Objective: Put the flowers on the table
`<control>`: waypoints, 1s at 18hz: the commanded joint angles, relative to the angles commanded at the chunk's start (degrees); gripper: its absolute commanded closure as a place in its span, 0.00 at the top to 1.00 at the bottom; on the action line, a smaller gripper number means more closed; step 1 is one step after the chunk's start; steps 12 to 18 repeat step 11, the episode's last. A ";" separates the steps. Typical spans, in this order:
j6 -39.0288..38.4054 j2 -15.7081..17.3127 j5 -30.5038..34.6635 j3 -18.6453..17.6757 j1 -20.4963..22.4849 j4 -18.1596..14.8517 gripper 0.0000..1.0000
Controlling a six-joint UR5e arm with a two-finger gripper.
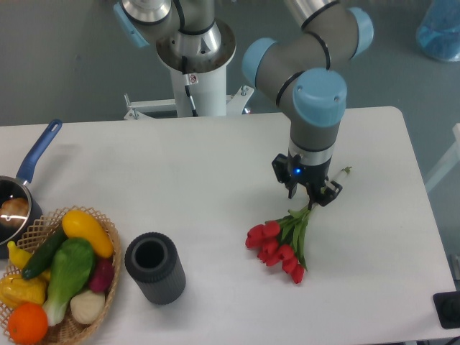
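A bunch of red tulips [277,249] with green stems lies on the white table [180,180], right of centre. The blooms point to the lower left, and the stem ends [343,172] stick out to the upper right. My gripper [310,195] points straight down over the middle of the stems. Its two black fingers [290,185] stand apart on either side of the stems, so it looks open and not clamped on them.
A dark grey cylindrical vase [154,267] stands upright left of the flowers. A wicker basket [108,233] of fruit and vegetables sits at the front left. A blue-handled pan [29,169] is at the left edge. The robot base [195,72] stands behind the table.
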 joint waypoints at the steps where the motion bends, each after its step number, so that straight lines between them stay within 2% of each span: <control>1: 0.35 0.00 0.09 0.00 0.00 0.35 1.00; 3: 0.09 0.00 0.18 -0.17 0.61 1.40 1.00; 8: 0.53 0.27 -0.26 -0.79 3.25 6.41 1.00; 11: 1.49 0.27 -0.44 -1.05 5.44 6.33 1.00; 18: 1.49 0.27 -0.44 -1.05 5.44 6.33 1.00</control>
